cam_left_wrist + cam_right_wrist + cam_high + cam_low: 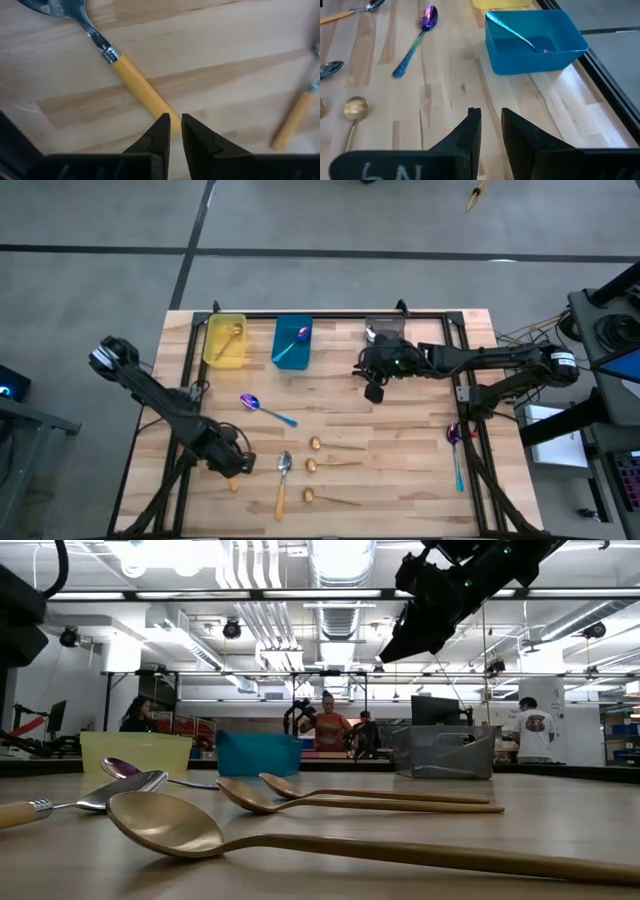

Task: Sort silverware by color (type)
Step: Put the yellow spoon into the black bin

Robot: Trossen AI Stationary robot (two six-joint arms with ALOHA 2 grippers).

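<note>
**Left gripper sits at the handle end of an orange-handled spoon**

Take the blue bin (pixel 292 343) as your landmark. Well down-left of it, your left gripper (pixel 238 467) hovers low over the table with its fingers (pixel 159 134) almost together and nothing between them. The orange-handled spoon (pixel 116 59) runs away from those tips, handle end nearest, bowl farthest; a second orange handle (pixel 293 120) lies off to one side. Below the bin lie a purple spoon (pixel 266 411) and three gold spoons (pixel 332 466). Right of the bin, your right gripper (pixel 374 391) hangs raised, narrowly parted and empty. The left arm looks nearer the next pick.
</note>
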